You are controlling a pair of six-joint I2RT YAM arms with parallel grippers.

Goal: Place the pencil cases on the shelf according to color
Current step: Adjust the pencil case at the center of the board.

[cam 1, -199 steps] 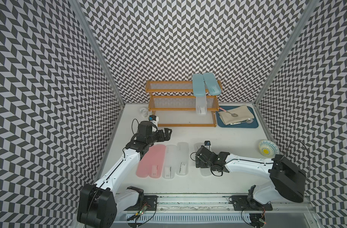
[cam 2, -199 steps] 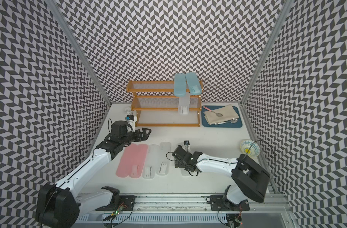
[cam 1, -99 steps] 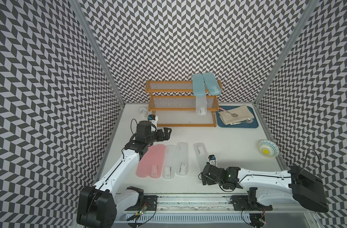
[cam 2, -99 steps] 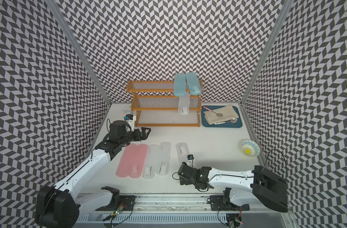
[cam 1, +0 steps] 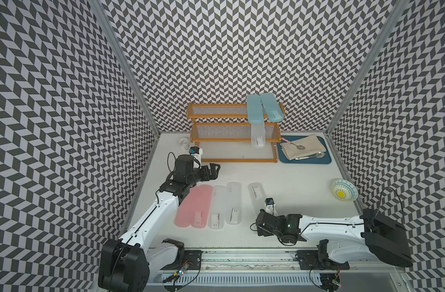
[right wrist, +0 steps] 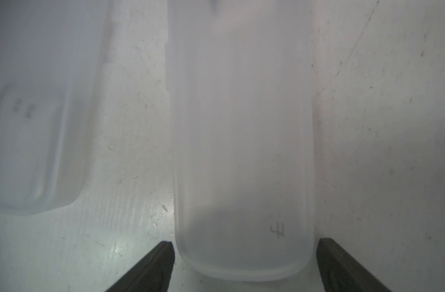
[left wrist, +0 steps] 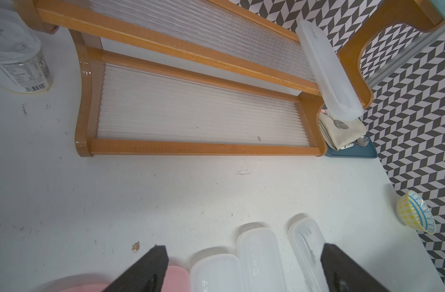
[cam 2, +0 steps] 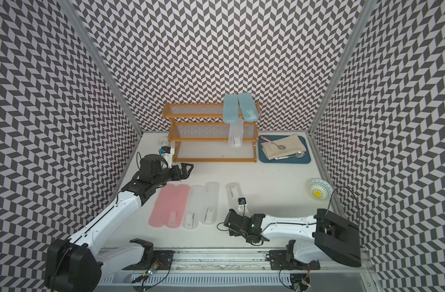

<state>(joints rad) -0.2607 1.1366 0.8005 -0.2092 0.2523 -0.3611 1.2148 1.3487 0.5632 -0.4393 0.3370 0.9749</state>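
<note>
Both top views: mounted high at the robot's side, angled down and forward, far; they share the whole worktop (cam 1: 292, 177) and shelf (cam 1: 216, 115). Left wrist: low, near, facing the shelf, shared with them. Right wrist: very close over one clear case (right wrist: 241, 126), fingers (right wrist: 150, 270) at the frame's edge.

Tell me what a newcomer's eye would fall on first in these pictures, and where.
The black-and-white chevron walls enclose everything. At the back, the orange-brown shelf carries two light blue pencil cases overhanging its top tier, and two pink pencil cases lie side by side on the white table toward the robot's left. Near the front, the right gripper straddles the end of a frosted clear pencil case.
</note>
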